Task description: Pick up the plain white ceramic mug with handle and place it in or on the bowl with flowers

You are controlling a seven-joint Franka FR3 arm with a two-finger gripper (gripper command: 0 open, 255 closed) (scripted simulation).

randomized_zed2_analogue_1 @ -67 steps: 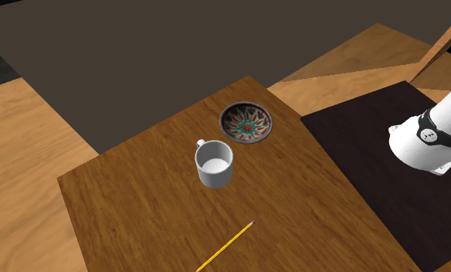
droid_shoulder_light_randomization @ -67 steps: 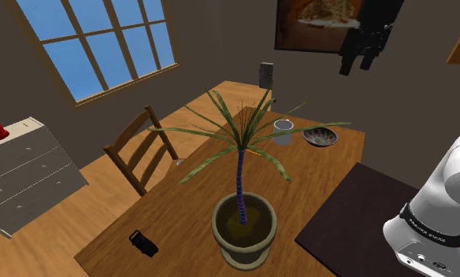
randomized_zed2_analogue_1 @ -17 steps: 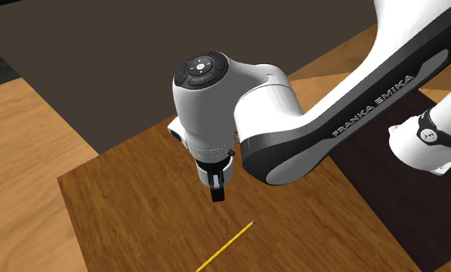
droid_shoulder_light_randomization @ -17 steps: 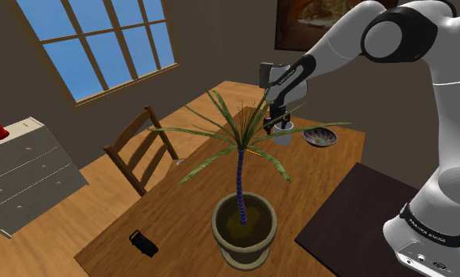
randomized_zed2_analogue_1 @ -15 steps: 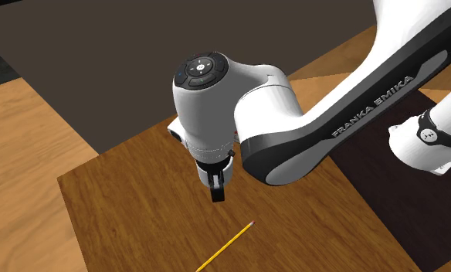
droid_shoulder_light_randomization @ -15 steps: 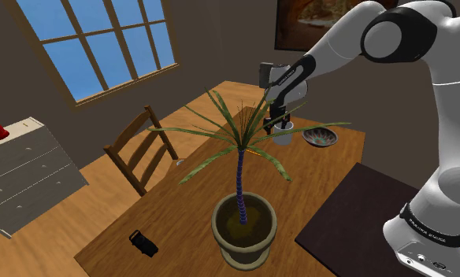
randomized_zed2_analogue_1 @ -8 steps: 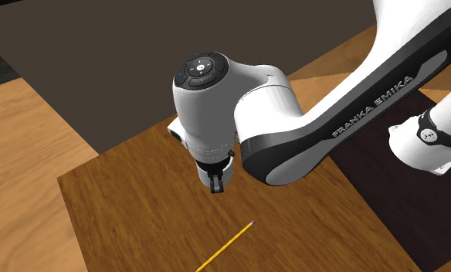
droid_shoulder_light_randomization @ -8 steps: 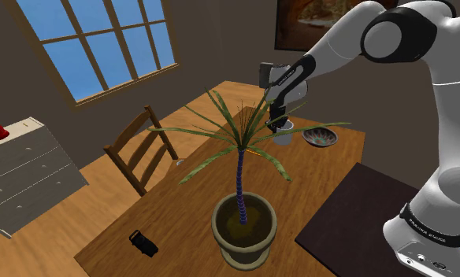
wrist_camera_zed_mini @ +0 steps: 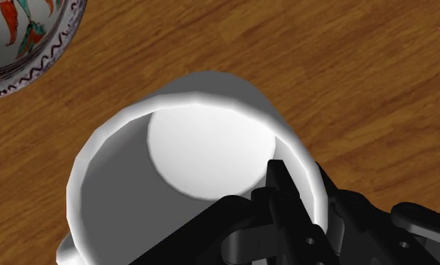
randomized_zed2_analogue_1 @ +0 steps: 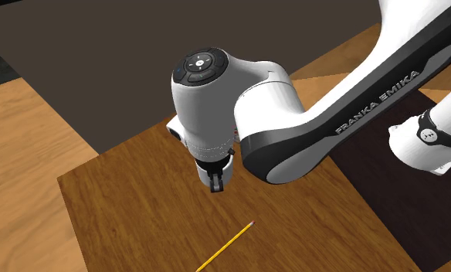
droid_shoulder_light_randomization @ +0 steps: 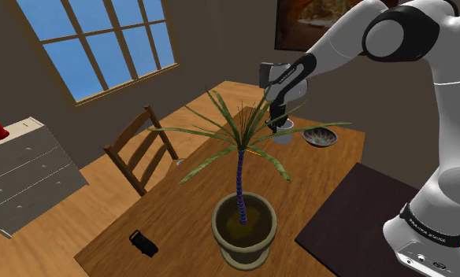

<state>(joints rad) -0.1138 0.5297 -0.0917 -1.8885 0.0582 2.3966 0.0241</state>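
The white mug (wrist_camera_zed_mini: 196,150) stands upright on the wooden table (wrist_camera_zed_mini: 346,83), its handle just showing at the picture's edge. My gripper (wrist_camera_zed_mini: 305,188) is shut on the mug's wall, one black finger (wrist_camera_zed_mini: 282,188) inside the rim and the other outside. In the shoulder view the mug (droid_shoulder_light_randomization: 283,137) sits under the gripper (droid_shoulder_light_randomization: 280,123), just to the left of the patterned bowl (droid_shoulder_light_randomization: 320,137). The bowl (wrist_camera_zed_mini: 22,38), with red and teal flowers inside, lies close beside the mug. In the second exterior view the arm covers both, and the gripper (randomized_zed2_analogue_1: 216,184) points down at the table.
A yellow pencil (randomized_zed2_analogue_1: 225,246) lies on the table near the mug. A tall potted palm (droid_shoulder_light_randomization: 242,224) stands mid-table, its fronds reaching toward the mug. A wooden chair (droid_shoulder_light_randomization: 142,145) stands at the table's left side, and a small black object (droid_shoulder_light_randomization: 144,242) lies near the front corner.
The fingers stood apart around the mug's wall a second ago and have since closed on it. The arm has hardly moved.
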